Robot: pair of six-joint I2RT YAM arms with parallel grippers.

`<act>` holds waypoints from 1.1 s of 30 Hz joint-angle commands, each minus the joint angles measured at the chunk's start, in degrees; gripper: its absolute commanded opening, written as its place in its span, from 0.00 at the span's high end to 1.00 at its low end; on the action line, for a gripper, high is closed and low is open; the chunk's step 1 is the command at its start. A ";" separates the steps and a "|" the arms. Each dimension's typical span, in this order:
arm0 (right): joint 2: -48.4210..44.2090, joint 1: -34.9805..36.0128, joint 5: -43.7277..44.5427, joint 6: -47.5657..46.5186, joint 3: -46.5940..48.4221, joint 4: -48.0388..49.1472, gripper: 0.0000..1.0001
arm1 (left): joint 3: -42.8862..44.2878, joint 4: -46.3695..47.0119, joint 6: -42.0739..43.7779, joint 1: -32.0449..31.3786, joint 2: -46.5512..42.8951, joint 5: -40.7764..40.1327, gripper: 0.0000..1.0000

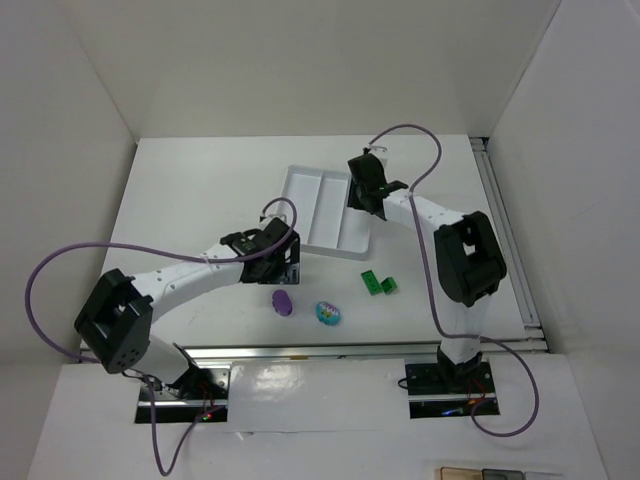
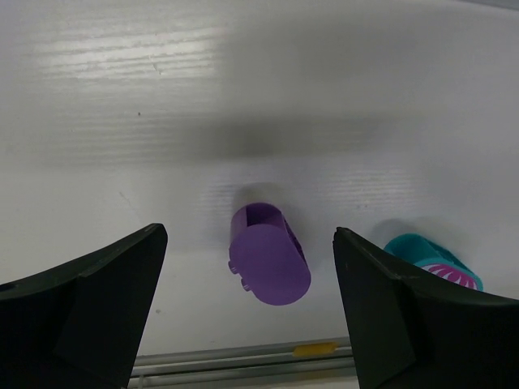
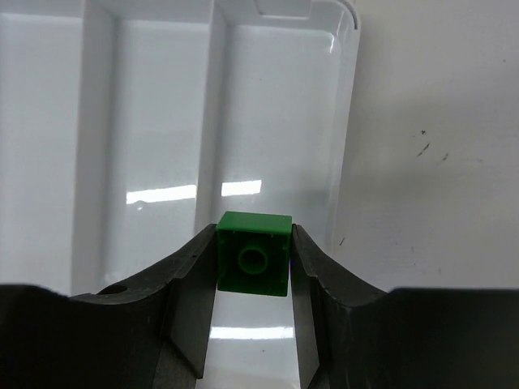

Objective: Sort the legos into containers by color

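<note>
Nearby, front edge: a metal rail (image 1: 360,349) runs along the table (image 1: 200,190) just ahead of the two arm bases.
Purple piece: the rounded purple piece (image 2: 268,254) lies on the table just beyond the rail, left of centre.
Cyan piece: the cyan oval piece (image 1: 329,313) with its coloured marking sits just beside the purple one, on its right, and the two are not touching.
Loose greens: two green bricks (image 1: 378,284) rest close together on the table, right of the cyan piece and a little farther out.
Left gripper: the left gripper (image 2: 249,233) hangs over the purple piece with its jaws spread wide, holding nothing. The piece lies between the two fingers, clear of both.
Tray: the white tray (image 3: 345,121) with three long compartments stands past the loose pieces, mid-table.
Right gripper: the right gripper (image 3: 254,231) is clamped on a green brick (image 3: 254,263), a finger pressed to each side.
Held brick's position: over the compartment along the tray's right-hand wall, toward its far end. Whether it touches the tray floor cannot be told.
</note>
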 commanded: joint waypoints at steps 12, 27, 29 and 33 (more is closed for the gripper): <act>1.09 -0.75 -0.61 -0.67 6.19 -1.33 0.26 | -6.63 2.42 -4.79 -1.68 -5.34 4.45 0.09; -14.83 -1.28 1.32 -3.57 -5.94 -3.88 0.11 | -9.00 6.47 -20.43 -3.35 2.65 3.04 0.26; -16.32 -1.28 1.94 -3.57 -6.56 -3.88 0.11 | -9.00 6.47 -21.04 -3.35 3.88 3.57 0.29; -17.46 -1.28 1.94 -3.05 -7.96 -4.41 0.11 | -9.00 5.43 -21.66 -3.88 2.66 2.27 0.47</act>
